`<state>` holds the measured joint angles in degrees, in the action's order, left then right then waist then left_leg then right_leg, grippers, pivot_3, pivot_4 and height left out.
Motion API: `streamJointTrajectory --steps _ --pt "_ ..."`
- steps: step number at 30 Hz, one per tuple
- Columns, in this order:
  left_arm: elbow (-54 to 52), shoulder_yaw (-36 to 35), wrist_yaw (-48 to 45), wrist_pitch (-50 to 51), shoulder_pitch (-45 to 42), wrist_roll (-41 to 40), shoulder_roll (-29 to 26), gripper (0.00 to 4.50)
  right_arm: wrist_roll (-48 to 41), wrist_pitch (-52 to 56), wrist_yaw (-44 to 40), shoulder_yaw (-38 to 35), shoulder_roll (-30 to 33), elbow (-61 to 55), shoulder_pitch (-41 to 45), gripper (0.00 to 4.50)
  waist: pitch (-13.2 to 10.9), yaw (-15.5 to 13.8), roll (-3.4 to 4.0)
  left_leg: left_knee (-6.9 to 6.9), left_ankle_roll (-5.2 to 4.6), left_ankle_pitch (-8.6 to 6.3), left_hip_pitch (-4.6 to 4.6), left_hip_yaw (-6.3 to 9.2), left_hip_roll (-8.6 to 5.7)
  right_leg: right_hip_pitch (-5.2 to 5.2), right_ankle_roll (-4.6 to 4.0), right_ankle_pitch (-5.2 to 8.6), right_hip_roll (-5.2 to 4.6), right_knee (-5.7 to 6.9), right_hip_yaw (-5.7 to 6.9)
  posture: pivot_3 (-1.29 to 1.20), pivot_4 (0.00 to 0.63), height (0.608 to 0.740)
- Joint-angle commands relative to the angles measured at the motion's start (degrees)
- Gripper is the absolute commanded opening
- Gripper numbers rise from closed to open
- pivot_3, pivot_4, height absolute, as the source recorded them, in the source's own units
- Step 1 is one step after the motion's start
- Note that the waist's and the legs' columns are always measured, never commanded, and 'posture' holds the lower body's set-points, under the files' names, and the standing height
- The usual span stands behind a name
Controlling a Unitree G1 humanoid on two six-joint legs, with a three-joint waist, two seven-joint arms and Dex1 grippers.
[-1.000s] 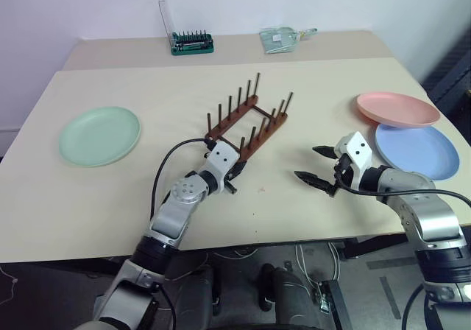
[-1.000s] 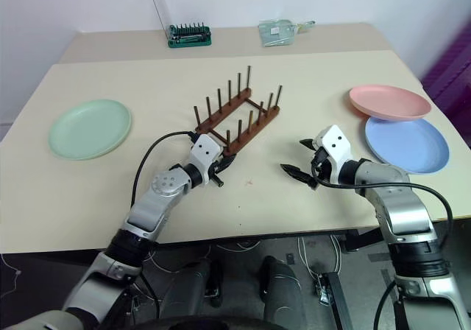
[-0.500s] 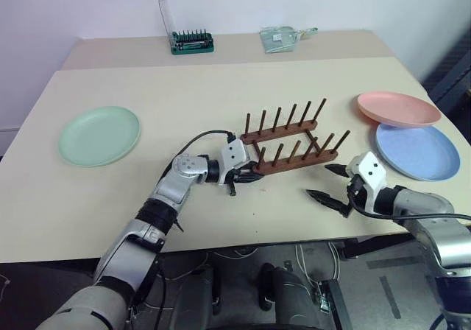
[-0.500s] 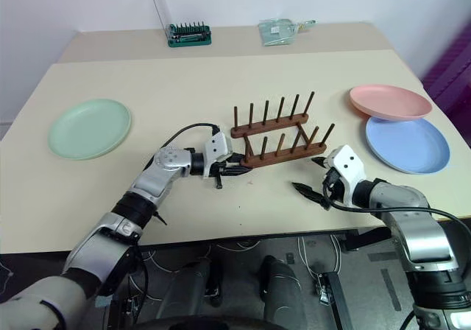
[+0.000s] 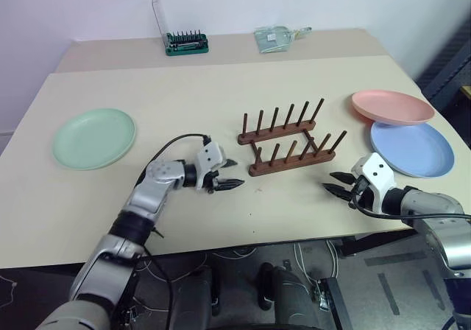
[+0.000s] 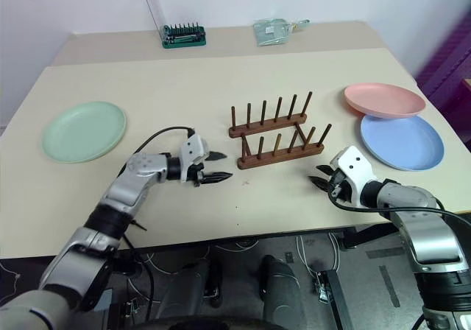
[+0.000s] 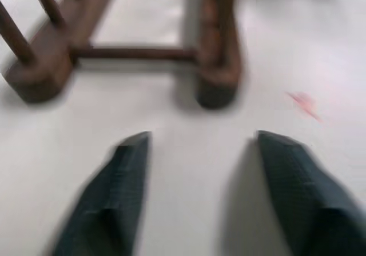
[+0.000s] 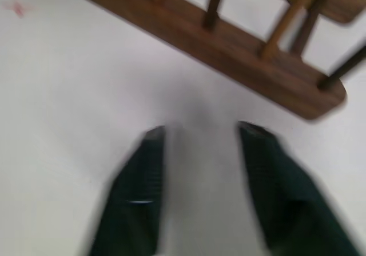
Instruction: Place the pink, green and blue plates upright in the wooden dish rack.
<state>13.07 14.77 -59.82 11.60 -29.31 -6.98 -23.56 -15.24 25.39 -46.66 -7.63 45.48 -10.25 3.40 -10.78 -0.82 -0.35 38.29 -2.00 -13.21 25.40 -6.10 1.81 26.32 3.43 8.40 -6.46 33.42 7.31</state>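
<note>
Wooden dish rack standing mid-worktop, pegs up, no plate in it yet. Left hand just beside the rack's left end, not touching, fingers moderately parted and empty. Right hand near the rack's right end, fingers narrowly parted, gripping nothing.

Green plate lying flat far to the left, well apart from the rack. Pink plate overlapping the blue plate at the right, its rim resting on top.

Likely trouble: lifting the pink plate by its rim and dragging the blue one along underneath, or nudging it toward the worktop's right edge, which lies close. Thin flat rims on a smooth worktop also hard to pinch; probable slipping. Light rack easily shoved or tipped by a plate pushed against pegs at an angle.

Open room: broad bare stretch between green plate and rack, and behind the rack. Screwdriver-bit holder and clear packet far back, out of the way. Front edge close under both hands.
</note>
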Motion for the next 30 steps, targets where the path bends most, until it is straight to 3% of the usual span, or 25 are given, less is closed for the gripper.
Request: streamJointTrajectory --steps 1,5,11,17,30 --pt "-9.58 5.14 -1.13 6.73 2.27 -0.05 0.99 0.95 2.23 -1.86 -0.06 0.86 1.25 1.49 2.13 0.00 0.00 -0.22 0.01 0.01 0.00 0.00 0.01 0.00 -0.02 -0.01 0.00 0.00 -0.02 -0.01 0.00 0.00 0.150 0.730" --pt "-9.69 8.69 4.08 6.94 1.22 4.41 4.88 0.95 5.35 -2.54 0.84 3.00 1.29 4.07 4.20 0.00 0.00 -1.27 0.00 0.09 -0.01 -0.01 0.02 -0.01 -0.09 -0.06 0.02 0.00 -0.09 -0.02 -0.01 0.00 0.150 0.730" --pt "0.03 12.49 15.23 0.78 -1.69 15.36 6.91 0.95 9.40 -3.60 3.05 7.04 -0.78 9.03 9.14 0.00 0.09 -1.38 -0.02 0.17 -0.01 0.00 -0.04 0.02 -0.06 -0.14 0.02 -0.01 -0.06 0.01 0.01 0.00 0.150 0.730" --pt "8.73 9.31 24.91 0.54 -5.21 16.87 9.92 0.95 17.68 -9.55 11.05 12.14 -5.81 21.18 18.84 0.00 0.29 -1.19 0.00 0.56 0.10 -0.08 -0.02 0.12 0.07 -0.29 0.02 -0.05 0.02 0.09 0.09 0.00 0.150 0.730" --pt "20.38 6.55 34.28 -1.81 -9.99 16.67 11.37 0.95 23.46 -21.16 17.06 15.05 -13.45 43.83 35.16 0.00 0.36 0.61 0.07 0.61 -0.06 -0.03 -0.04 0.10 0.07 -0.26 0.01 -0.09 -0.01 0.32 0.10 0.00 0.150 0.730"
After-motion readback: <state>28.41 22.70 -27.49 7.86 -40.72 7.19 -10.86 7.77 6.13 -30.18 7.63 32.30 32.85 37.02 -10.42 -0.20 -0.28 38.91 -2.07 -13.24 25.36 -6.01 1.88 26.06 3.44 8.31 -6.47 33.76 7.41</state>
